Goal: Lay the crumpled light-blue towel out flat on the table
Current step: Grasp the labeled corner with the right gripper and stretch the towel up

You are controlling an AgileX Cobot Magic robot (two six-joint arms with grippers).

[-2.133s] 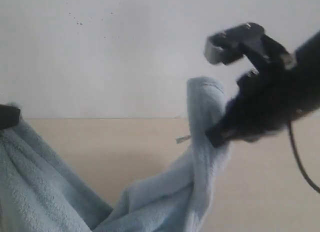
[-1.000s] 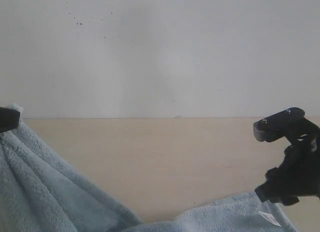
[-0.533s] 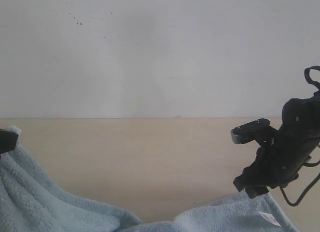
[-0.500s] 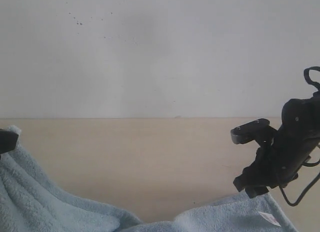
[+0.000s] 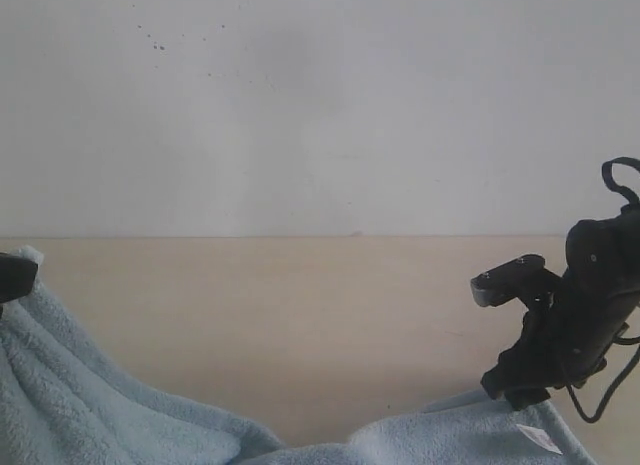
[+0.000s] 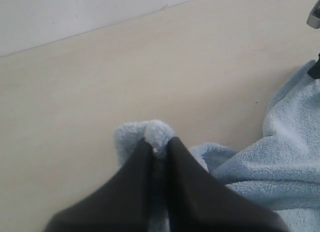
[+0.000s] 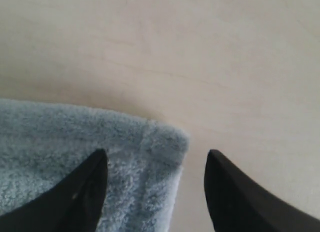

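Item: pale light-blue fluffy terry-cloth towel, on a smooth light-beige wood-look desk.

Left jaws: clenched on 1 bunched corner, a tuft poking out past their tips. The cloth drapes down from them in soft folds.

Right jaws: released, spread wide. A 2nd corner lies flat on the desk under the gap between them. Whether the tips touch the pile, cannot tell.

Small white tag: on the towel, just beside the right jaws.

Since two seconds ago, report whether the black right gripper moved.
Yes. The right gripper went down and rightward: from before the white wall to below the far edge of the beige table, open above a corner of the pale-blue terry towel.
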